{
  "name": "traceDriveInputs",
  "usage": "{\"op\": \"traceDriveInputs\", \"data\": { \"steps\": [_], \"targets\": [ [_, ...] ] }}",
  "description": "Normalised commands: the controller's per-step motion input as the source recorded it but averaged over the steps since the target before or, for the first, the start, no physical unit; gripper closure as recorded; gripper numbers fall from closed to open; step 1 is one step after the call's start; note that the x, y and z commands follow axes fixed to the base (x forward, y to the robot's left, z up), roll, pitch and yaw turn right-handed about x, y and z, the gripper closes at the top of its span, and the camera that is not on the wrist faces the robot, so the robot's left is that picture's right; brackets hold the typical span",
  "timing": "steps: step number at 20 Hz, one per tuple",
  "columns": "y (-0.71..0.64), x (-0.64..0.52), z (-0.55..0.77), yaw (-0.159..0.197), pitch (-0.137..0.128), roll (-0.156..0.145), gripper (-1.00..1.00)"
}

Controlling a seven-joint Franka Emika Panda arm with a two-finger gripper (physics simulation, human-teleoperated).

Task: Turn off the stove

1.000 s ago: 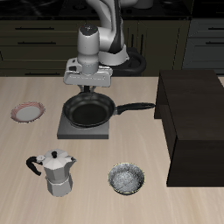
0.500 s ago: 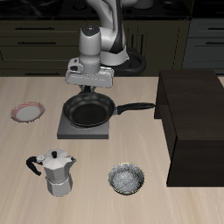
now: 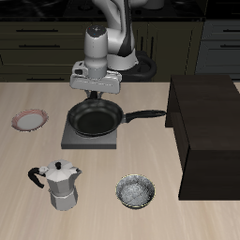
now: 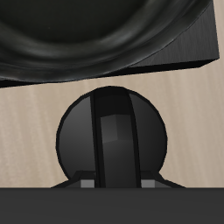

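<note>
Flat, square, dark grey stove (image 3: 90, 136) lying thin on the pale wood-grain table (image 3: 103, 211), about mid-table, with a round black pan (image 3: 95, 119) covering most of it and a straight black handle reaching toward the cabinet (image 3: 208, 131). Glossy curved pan wall and the slab's sharp straight edge filling much of the wrist view, with bare wood just beyond that edge. Below the lens, a round matte black knob (image 4: 110, 140) with a raised straight bar across its middle, standing off the stove's far edge.

Gripper (image 3: 93, 97) hanging at the stove's far side, just behind the pan rim, under a white and grey arm. Finger spread not to be told: only small grey tips showing at the knob's base in the wrist view, and contact with the knob unclear.

Nearer the front edge, a faceted metal moka pot (image 3: 62, 185) with black handle, and a speckled grey bowl (image 3: 136, 192), both well apart from the stove. Small pink-rimmed plate (image 3: 29, 119) near the table's side edge. Large, boxy dark brown cabinet beside the pan handle, its tip near the block's face. Open wood between stove and front edge.
</note>
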Motion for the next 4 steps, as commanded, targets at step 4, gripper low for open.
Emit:
{"op": "traceDriveInputs", "data": {
  "steps": [4],
  "targets": [
    [0.02, 0.03, 0.08, -0.040, -0.008, 0.003, 1.00]
  ]
}}
